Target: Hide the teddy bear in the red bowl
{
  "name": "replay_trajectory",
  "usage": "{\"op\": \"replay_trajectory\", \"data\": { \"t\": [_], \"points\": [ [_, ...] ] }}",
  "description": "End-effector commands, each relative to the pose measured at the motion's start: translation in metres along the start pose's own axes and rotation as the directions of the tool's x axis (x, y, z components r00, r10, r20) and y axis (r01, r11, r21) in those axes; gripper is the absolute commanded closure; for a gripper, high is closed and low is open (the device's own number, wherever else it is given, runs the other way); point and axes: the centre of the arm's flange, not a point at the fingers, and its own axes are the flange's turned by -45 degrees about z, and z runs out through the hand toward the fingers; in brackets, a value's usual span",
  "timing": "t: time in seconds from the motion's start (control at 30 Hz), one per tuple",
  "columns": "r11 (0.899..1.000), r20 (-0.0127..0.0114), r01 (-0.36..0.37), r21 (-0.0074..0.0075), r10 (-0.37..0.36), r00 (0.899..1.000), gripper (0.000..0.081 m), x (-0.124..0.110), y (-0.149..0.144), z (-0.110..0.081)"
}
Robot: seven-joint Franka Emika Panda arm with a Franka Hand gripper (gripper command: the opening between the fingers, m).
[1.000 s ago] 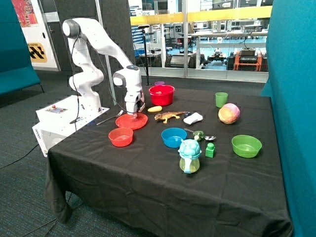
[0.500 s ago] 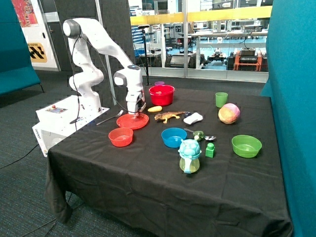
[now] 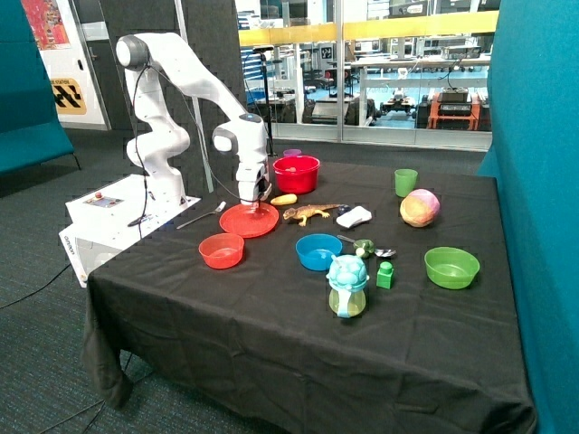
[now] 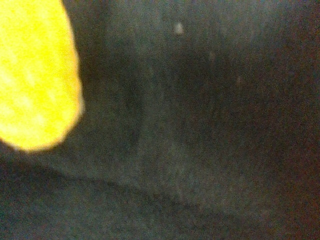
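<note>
The deep red bowl (image 3: 296, 174) stands at the back of the black table. My gripper (image 3: 256, 204) hangs low over the far rim of a flat red plate (image 3: 237, 222), a short way in front of the red bowl and next to a yellow oval toy (image 3: 284, 199). I cannot make out the teddy bear in either view. The wrist view holds only that yellow toy (image 4: 35, 75) close up against the black cloth (image 4: 200, 125).
A brown-orange lizard (image 3: 310, 212) and a white object (image 3: 355, 216) lie beside the yellow toy. Nearer the front are a small orange-red bowl (image 3: 222, 250), a blue bowl (image 3: 318, 251), a figurine (image 3: 347, 285) and a green bowl (image 3: 451, 267). A spoon (image 3: 201, 215) lies by the plate.
My gripper has moved a little toward the red bowl and the yellow toy. The red plate under it has shifted slightly the same way.
</note>
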Motion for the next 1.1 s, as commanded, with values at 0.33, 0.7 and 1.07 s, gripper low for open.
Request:
{"op": "replay_trajectory", "data": {
  "t": [0.33,0.7,1.07],
  "points": [
    [1.000,-0.0037,0.006,0.0024,-0.006,1.000,0.0808,0.032,0.001,-0.066],
    [0.999,-0.0037,0.036,0.0023,-0.036,0.999,0.0808,0.043,-0.008,-0.089],
    [0.980,-0.0041,0.200,0.0016,-0.200,0.980,0.0808,0.058,-0.055,-0.114]
  ]
}}
